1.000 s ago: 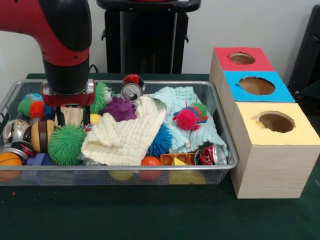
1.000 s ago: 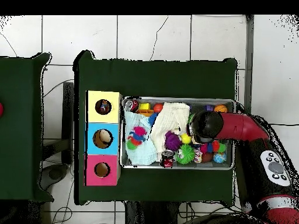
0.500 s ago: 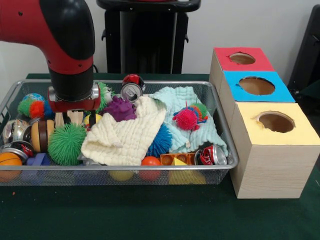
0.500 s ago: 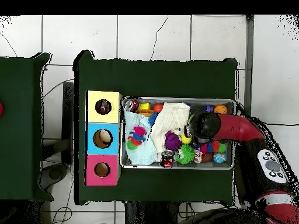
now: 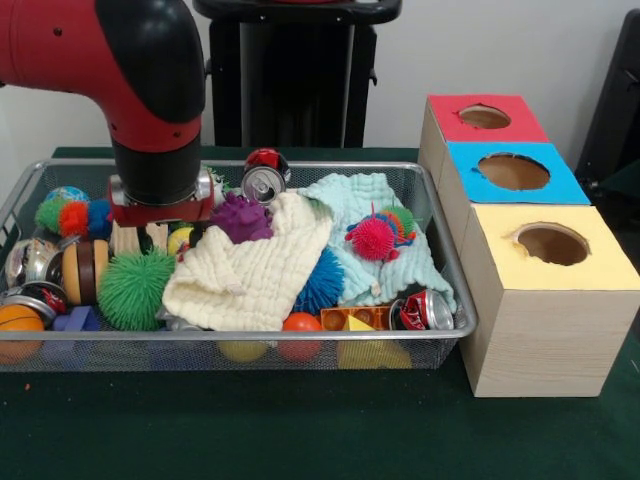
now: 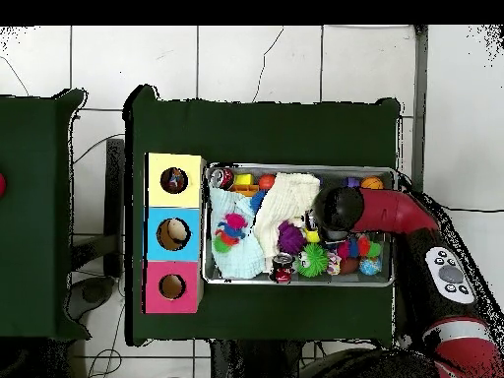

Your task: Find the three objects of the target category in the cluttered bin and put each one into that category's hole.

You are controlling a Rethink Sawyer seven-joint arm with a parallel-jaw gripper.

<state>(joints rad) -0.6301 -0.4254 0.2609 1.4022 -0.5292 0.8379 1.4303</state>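
Observation:
The wire bin (image 5: 455, 300) holds mixed clutter. My gripper (image 5: 140, 240) hangs low in its left part, under the red and black arm (image 5: 155, 110), with dark fingers (image 5: 124, 240) fully apart and nothing visibly between them. It stands just behind a green spiky ball (image 5: 135, 288) and beside a small yellow ball (image 5: 182, 238). To its right sit a purple spiky ball (image 5: 240, 216) and a silver can (image 5: 263, 184). A cream cloth (image 5: 250, 270) covers the middle. In the overhead view the wrist (image 6: 337, 209) hides the fingers inside the bin (image 6: 300, 167).
A teal cloth (image 5: 375, 215) carries a pink spiky ball (image 5: 372, 238); a red can (image 5: 428, 310) lies at the front right corner. Red (image 5: 485, 117), blue (image 5: 513, 171) and yellow (image 5: 552, 243) holed boxes stand right of the bin. Cans and balls (image 5: 25, 265) crowd the left end.
The arm has slid rightwards in the front view, from the bin's left end towards the yellow ball and the purple spiky ball. The bin's contents have not moved.

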